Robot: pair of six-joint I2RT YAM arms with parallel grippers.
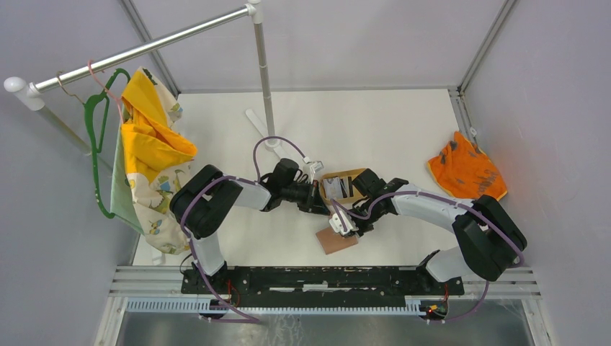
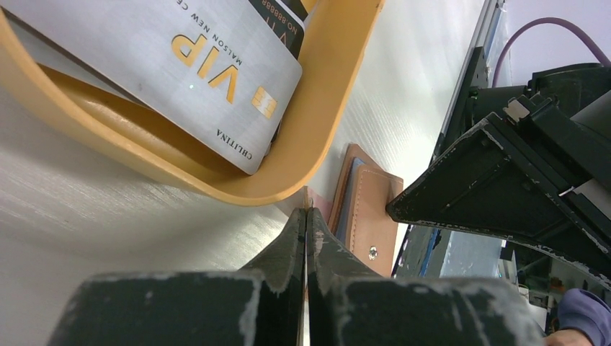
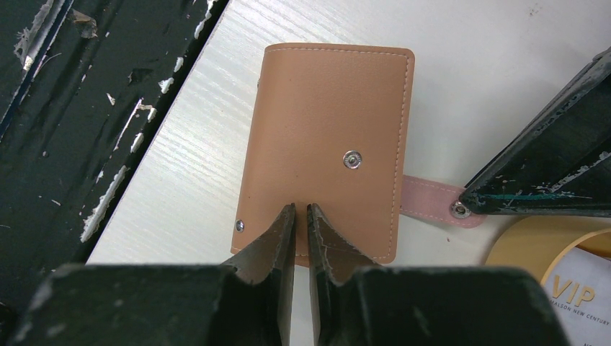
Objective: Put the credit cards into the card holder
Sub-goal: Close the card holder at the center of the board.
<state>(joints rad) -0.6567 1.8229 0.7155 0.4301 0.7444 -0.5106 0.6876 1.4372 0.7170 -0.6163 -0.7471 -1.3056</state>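
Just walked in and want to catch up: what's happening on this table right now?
The closed brown leather card holder lies flat on the white table. The right gripper, nearly shut, rests its tips on the cover, while the left gripper seems to pinch the pink snap tab. A silver VIP credit card and others lie in the tan oval tray.

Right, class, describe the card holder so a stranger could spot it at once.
On the white table, find the tan oval tray of cards. Just below it in the top view lies the card holder: a flat brown leather rectangle with a snap stud and pink tab, not rimmed like the tray.
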